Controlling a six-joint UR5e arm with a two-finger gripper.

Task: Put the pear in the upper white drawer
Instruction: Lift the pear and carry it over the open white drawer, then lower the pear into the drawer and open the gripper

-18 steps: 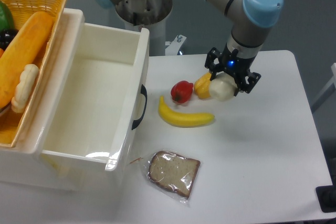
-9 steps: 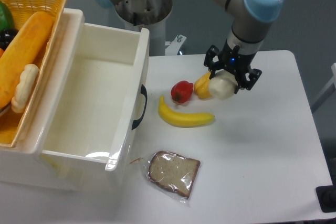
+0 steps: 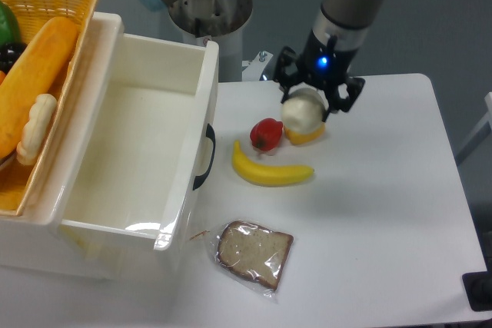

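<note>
My gripper is shut on the pear, a pale cream-white roundish fruit, and holds it off the table above the yellow-orange pepper. The upper white drawer stands open at the left, its black curved handle facing the table; its inside is empty. The pear is to the right of the drawer's front wall, with a gap between them.
A red pepper and a banana lie just below the gripper. A bagged bread slice lies near the front. A woven yellow basket with bread and vegetables sits at far left above the drawer.
The gripper has risen and moved left with the pear in it, leaving the yellow-orange pepper on the table. The other items have not moved.
</note>
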